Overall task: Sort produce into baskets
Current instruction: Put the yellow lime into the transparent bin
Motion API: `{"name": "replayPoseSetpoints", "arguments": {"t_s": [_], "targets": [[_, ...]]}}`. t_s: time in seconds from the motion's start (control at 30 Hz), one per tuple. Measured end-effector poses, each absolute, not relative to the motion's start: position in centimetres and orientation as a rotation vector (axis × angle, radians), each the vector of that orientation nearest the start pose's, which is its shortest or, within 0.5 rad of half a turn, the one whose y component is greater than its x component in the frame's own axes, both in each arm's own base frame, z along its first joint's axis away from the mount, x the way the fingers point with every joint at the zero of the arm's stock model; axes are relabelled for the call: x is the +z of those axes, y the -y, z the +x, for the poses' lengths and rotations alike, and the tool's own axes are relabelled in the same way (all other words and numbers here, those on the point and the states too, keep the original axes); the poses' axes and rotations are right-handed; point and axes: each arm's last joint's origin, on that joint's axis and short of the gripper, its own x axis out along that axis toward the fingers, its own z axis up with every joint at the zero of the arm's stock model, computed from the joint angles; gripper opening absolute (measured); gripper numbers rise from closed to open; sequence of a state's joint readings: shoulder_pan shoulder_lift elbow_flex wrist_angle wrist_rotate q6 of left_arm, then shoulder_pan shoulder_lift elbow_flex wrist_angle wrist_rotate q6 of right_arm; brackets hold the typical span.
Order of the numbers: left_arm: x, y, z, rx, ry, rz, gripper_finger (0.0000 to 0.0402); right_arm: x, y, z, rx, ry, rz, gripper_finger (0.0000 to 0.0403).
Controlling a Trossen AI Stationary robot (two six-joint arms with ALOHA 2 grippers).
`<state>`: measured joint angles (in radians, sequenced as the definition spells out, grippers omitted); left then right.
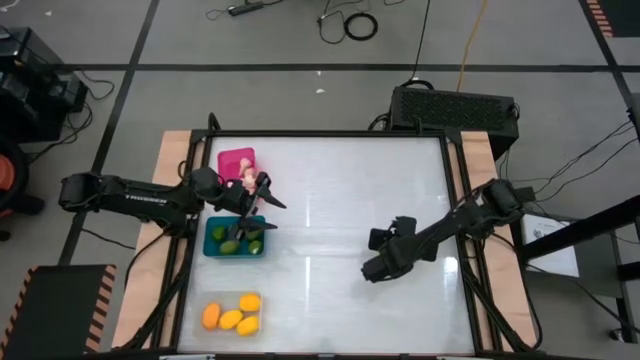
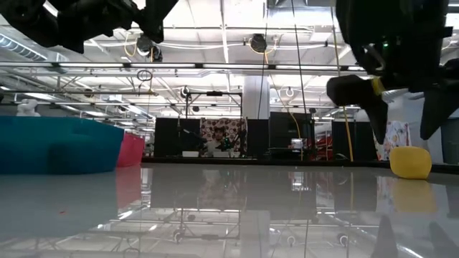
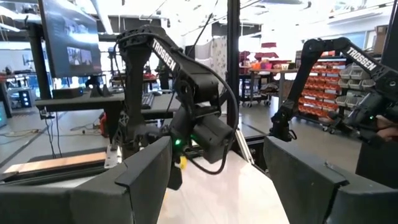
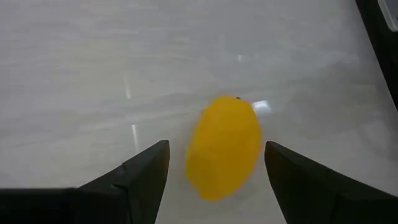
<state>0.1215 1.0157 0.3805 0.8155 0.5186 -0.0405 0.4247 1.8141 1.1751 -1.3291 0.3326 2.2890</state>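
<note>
The right hand (image 4: 214,171) hung low over the white worktop (image 1: 340,200), toward its right half, with its two dark fingers (image 4: 140,168) spread apart and nothing between them gripped. Directly beneath the gap lay a yellow fruit (image 4: 224,146), resting on the worktop by itself, well apart from the bins; in the low view the same fruit (image 2: 410,162) sat alone under the arm. The left hand (image 1: 262,190) was over the left side of the worktop, between the pink basket (image 1: 236,160) and the teal basket (image 1: 212,240), its fingers (image 3: 140,180) standing wide and empty. The pink basket held pale whitish bulbs (image 1: 246,178), partly hidden by the left arm. The teal basket, just beside it toward the front, held dark green ovals (image 1: 240,243). Nearer the front edge, the clear basket (image 1: 205,335) held four yellow-orange fruits (image 1: 232,314) lying close together. The three bins stood in a column along the left edge of the worktop.
</note>
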Motion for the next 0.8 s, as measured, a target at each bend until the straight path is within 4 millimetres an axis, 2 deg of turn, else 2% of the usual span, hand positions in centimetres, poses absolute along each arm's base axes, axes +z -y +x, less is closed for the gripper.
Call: {"name": "replayPoseSetpoints", "arguments": {"t_s": [0.37,0.67,0.8], "targets": [[24.9,-1.1,20.5,-0.4,0.175,0.016,0.0263,17.0,-10.5,25.7,-1.714,-0.856,0.88,0.0256],[24.8,-1.1,20.5,-0.4,0.172,0.013,0.0263,13.5,-9.9,24.6,-1.677,-0.833,0.931,0.0256],[24.8,-1.1,20.5,-0.4,0.173,0.014,0.0263,12.8,-9.8,24.5,-1.646,-0.797,0.932,0.0256]]}}
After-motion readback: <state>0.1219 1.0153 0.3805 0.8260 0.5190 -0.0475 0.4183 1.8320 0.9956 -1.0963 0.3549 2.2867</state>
